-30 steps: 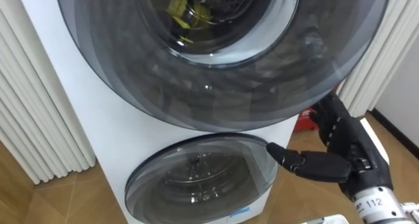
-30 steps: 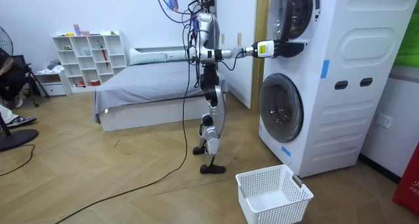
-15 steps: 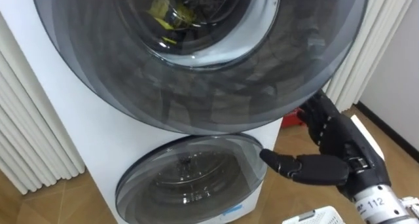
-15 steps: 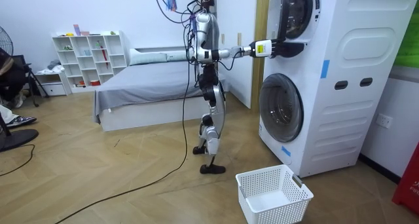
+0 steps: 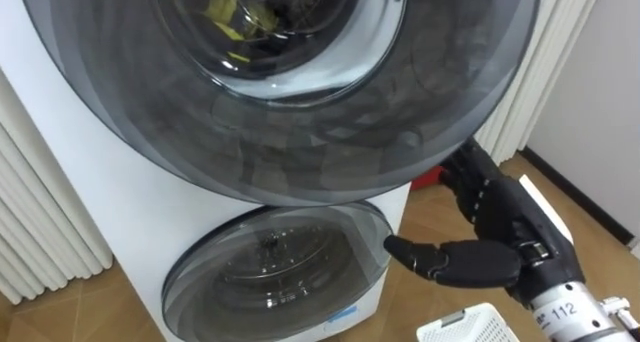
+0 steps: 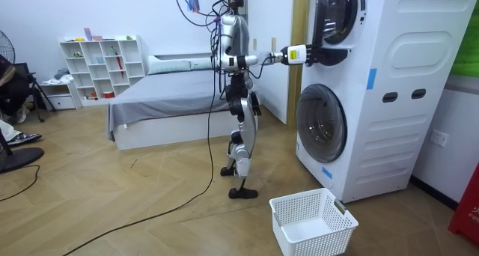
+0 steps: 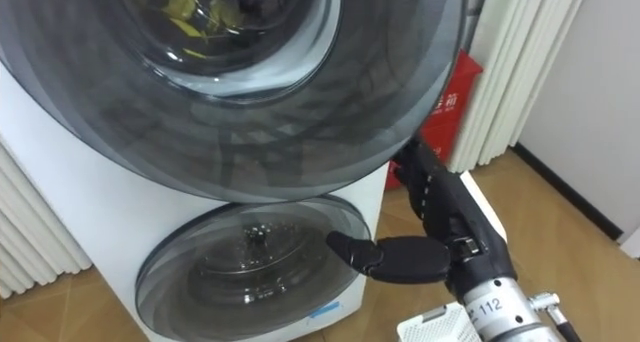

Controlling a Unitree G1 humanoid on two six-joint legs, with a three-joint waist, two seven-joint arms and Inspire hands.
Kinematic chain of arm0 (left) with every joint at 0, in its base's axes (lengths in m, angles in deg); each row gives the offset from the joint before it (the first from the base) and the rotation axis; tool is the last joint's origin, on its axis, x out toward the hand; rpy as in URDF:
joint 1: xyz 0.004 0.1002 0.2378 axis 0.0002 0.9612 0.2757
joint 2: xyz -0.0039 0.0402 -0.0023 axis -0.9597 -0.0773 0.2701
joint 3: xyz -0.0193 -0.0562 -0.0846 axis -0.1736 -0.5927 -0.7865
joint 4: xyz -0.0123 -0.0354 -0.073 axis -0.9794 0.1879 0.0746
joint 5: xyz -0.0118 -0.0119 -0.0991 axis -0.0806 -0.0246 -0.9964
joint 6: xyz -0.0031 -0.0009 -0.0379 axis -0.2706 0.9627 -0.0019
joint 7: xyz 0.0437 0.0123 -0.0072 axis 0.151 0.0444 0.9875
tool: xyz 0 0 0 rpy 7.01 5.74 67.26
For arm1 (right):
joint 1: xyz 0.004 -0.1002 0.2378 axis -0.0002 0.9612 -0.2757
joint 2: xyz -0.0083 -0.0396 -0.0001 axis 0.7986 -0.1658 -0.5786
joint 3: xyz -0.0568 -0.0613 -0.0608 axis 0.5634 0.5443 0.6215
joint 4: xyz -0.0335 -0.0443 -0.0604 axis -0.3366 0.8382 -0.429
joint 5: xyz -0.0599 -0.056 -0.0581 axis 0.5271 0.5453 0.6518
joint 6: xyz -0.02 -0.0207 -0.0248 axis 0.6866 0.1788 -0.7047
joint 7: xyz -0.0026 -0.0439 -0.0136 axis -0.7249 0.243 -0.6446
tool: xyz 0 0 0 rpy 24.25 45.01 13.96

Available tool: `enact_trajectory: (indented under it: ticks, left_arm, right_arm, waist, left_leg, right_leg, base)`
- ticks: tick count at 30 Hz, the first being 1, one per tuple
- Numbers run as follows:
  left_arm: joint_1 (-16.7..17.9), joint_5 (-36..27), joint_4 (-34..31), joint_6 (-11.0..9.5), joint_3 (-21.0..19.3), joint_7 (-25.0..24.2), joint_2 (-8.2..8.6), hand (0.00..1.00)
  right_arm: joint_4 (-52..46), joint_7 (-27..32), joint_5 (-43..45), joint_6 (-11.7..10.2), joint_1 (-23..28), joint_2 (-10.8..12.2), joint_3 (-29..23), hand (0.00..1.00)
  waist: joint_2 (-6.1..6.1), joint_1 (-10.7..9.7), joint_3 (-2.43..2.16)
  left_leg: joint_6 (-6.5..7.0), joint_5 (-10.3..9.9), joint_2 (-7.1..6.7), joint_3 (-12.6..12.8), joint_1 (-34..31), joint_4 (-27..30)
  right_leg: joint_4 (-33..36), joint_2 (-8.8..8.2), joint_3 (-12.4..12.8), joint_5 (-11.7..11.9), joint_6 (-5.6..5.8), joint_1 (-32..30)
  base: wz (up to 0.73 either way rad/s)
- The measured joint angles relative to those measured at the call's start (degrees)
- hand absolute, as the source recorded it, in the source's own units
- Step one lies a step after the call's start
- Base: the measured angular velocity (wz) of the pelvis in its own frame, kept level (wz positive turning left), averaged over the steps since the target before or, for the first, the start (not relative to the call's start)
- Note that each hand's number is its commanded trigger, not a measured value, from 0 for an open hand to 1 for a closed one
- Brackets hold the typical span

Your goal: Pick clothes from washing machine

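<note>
Left eye view: one right robot hand (image 5: pixel 503 234) reaches behind upper door (image 5: pixel 300 132) of two; grip cannot be told.

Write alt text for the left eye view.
The robot's right hand is at the lower right edge of the upper washer door. Yellow cloth shows through its glass; a lower washer door and a white basket lie below.

A white tag (image 5: pixel 562 310) on the wrist behind the right hand (image 5: pixel 480 247) carries a short number in dark print. A small blue-and-white sticker (image 5: pixel 345 315) sits at the bottom edge of the washing machine's (image 6: pixel 404 84) lower door (image 5: pixel 270 272), its print too small to read. A red object (image 7: pixel 455 97) beside the machine bears white characters. In the room view, a blue label (image 6: pixel 370 78) is stuck on the machine's side.
</note>
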Motion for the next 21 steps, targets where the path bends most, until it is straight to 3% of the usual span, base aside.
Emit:
enact_trajectory:
  ticks: [15,21]
  left_arm:
    - [-0.5,1.3,-0.4,0.0,1.0,-0.9,-0.55,0.0]
    - [-0.2,1.3,-0.4,0.0,1.0,-0.1,-1.23,0.0]
  right_arm:
    - [-0.9,-1.6,4.0,0.0,0.3,0.0,0.0,0.0]
    - [-2.1,-4.1,4.5,-0.7,4.5,0.2,0.8,0.0]
  waist:
    - [-0.15,-1.2,-0.04]
    - [-0.92,-2.2,-0.32]
  left_leg:
    - [-0.14,-0.1,0.06,0.3,0.3,-0.5]
    - [-0.2,-0.1,0.34,0.8,0.7,-0.6]
  right_leg:
    - [-0.3,0.09,0.0,0.0,-0.04,-0.1]
    - [-0.7,0.31,0.0,0.1,-0.08,0.4]
  base:
    - [-0.02]
    - [-0.01]
